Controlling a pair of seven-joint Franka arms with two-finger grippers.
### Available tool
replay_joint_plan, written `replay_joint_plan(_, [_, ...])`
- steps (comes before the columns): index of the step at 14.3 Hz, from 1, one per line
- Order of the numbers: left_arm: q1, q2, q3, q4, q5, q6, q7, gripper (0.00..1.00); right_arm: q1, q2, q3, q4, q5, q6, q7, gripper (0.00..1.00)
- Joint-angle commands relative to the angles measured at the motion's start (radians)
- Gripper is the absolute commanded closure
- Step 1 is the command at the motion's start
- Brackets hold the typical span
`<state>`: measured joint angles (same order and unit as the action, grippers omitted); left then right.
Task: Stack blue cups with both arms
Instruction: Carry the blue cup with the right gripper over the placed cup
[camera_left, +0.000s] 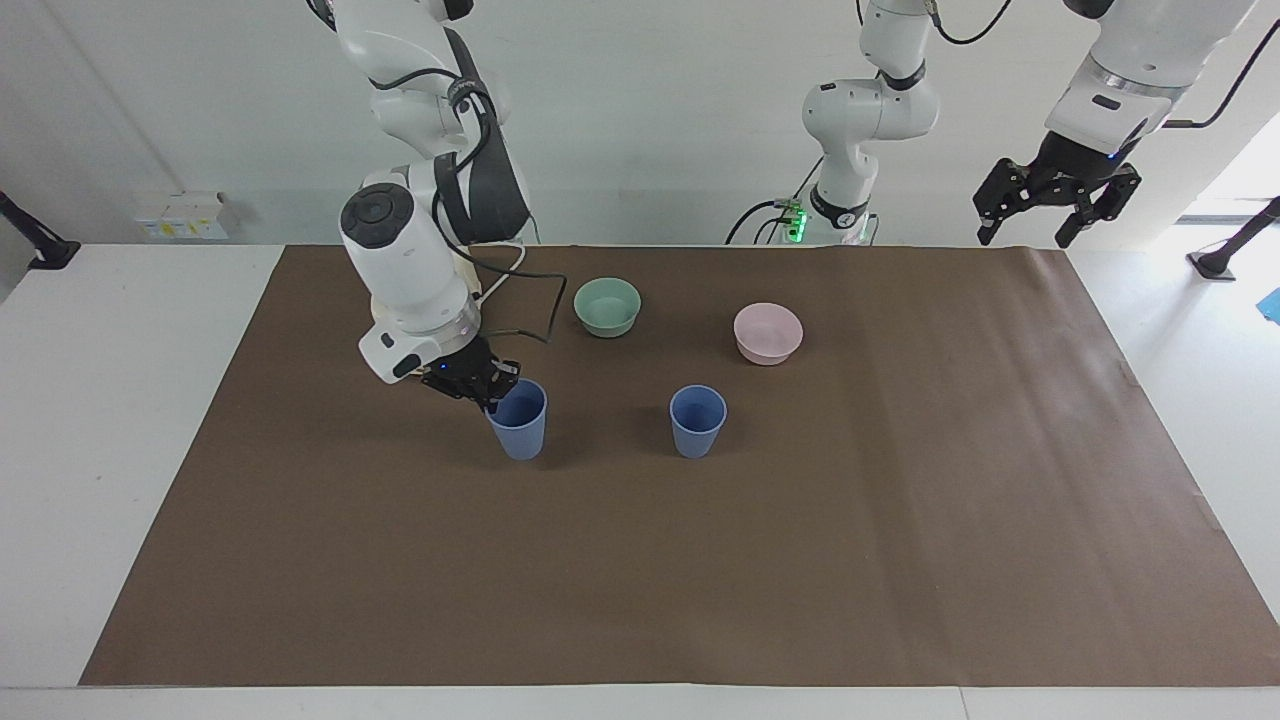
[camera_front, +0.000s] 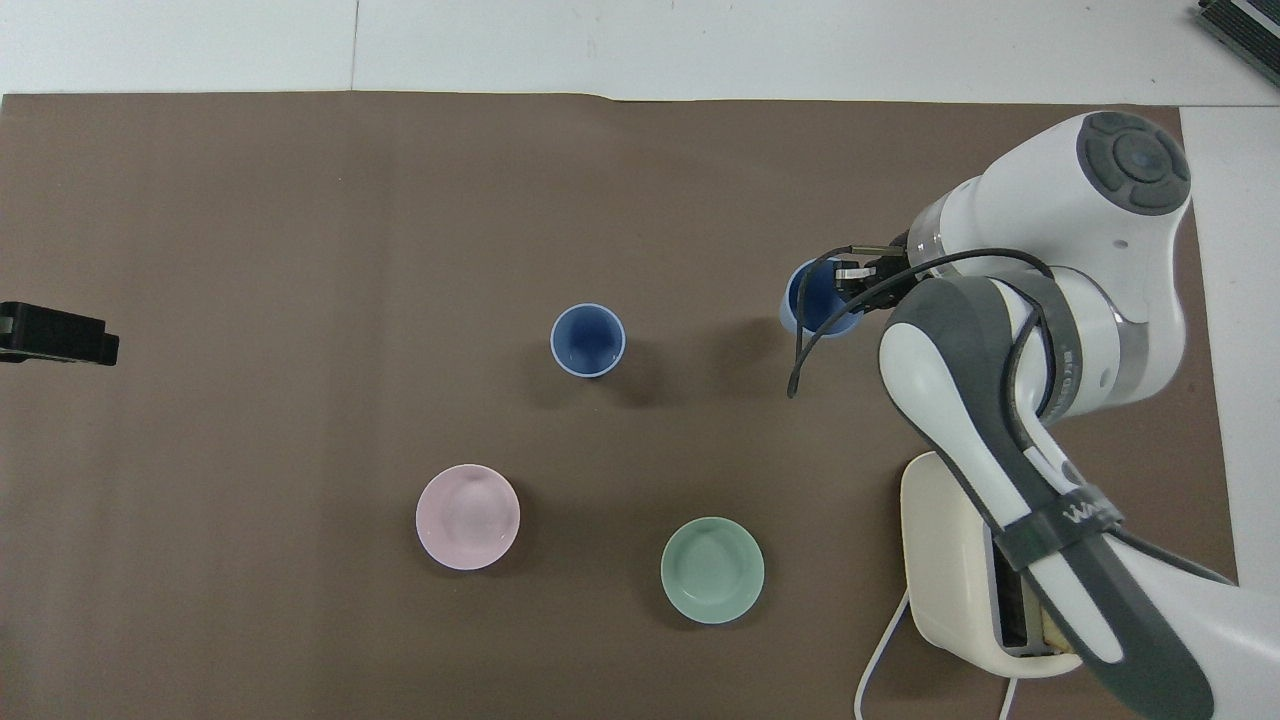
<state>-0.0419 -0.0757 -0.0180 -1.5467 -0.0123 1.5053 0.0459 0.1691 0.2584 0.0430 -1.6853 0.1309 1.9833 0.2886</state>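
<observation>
One blue cup (camera_left: 697, 421) stands upright and alone near the middle of the brown mat; it also shows in the overhead view (camera_front: 587, 340). My right gripper (camera_left: 487, 387) is shut on the rim of the second blue cup (camera_left: 520, 425) and holds it upright, just above the mat, beside the standing cup toward the right arm's end. In the overhead view this gripper (camera_front: 852, 288) grips the held cup (camera_front: 812, 298) at its rim. My left gripper (camera_left: 1050, 203) hangs open and empty, high over the mat at the left arm's end; only its tip shows in the overhead view (camera_front: 58, 335).
A mint-green bowl (camera_left: 607, 306) and a pink bowl (camera_left: 767, 332) sit nearer to the robots than the standing cup. A cream toaster (camera_front: 945, 560) with bread stands under the right arm. A small white arm (camera_left: 860, 110) stands at the table's robot edge.
</observation>
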Motion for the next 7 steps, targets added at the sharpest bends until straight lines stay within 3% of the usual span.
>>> replay_joint_plan(1, [0.014, -0.019, -0.008, -0.015, 0.006, -0.014, 0.009, 0.00, 0.032, 0.021, 0.002, 0.084, 0.047, -0.033, 0.096, 1.00])
replay_joint_plan(4, [0.011, -0.019, -0.007, -0.015, 0.006, -0.010, 0.009, 0.00, 0.090, 0.062, 0.001, 0.214, 0.038, -0.115, 0.213, 1.00])
replay_joint_plan(7, [-0.003, -0.019, -0.005, -0.016, 0.006, -0.010, 0.008, 0.00, 0.183, 0.111, -0.003, 0.320, 0.029, -0.121, 0.305, 1.00])
